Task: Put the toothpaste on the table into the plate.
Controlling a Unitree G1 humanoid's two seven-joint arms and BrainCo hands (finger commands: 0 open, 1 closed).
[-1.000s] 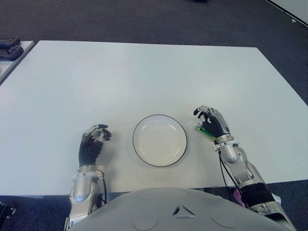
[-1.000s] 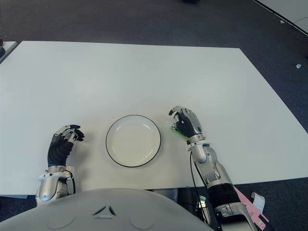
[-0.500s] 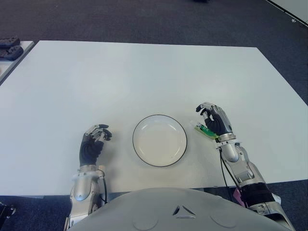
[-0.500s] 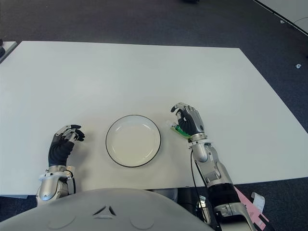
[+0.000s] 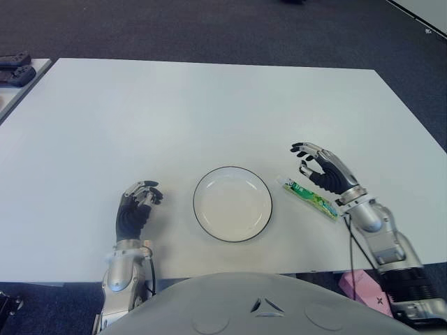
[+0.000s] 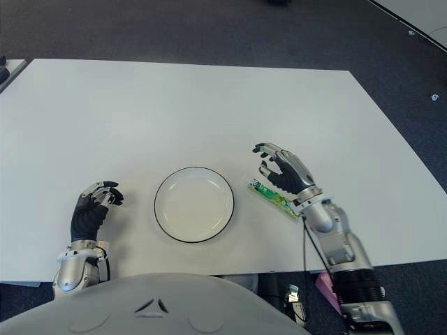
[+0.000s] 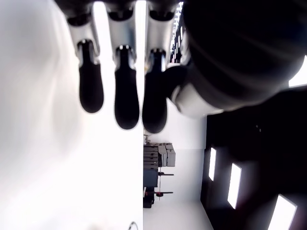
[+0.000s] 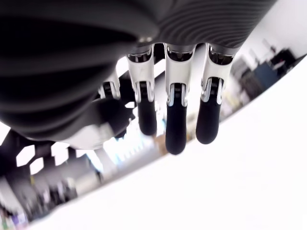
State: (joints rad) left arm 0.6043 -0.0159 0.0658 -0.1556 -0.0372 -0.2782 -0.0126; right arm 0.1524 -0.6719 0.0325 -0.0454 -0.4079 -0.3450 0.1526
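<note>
1. The toothpaste (image 5: 310, 197) is a small green and white tube lying flat on the white table (image 5: 209, 105), just to the right of the plate (image 5: 232, 203) and outside its rim. It lies on a slant, one end near the plate and the other nearer the robot and farther right. The print on it is too small to read.
2. The right hand (image 5: 325, 173) is over the table just right of the tube, fingers spread and extended, holding nothing. Its wrist leaves the tube's near right end in view, and the two do not touch there.
3. In the right wrist view the fingers (image 8: 176, 124) hang straight and apart, with nothing between them; the tube does not show in that view.
4. The plate is round and white with a thin dark rim, and nothing lies in it. It sits near the table's close edge, between the two hands.
5. The left hand (image 5: 134, 210) shows to the left of the plate, well apart from it, its fingers loosely bent and holding nothing.
6. At the far left, the corner of a second table (image 5: 19, 82) is cut off by the frame, with dark objects (image 5: 14, 68) on it that cannot be identified.
7. Dark carpet (image 5: 209, 28) surrounds the table.
</note>
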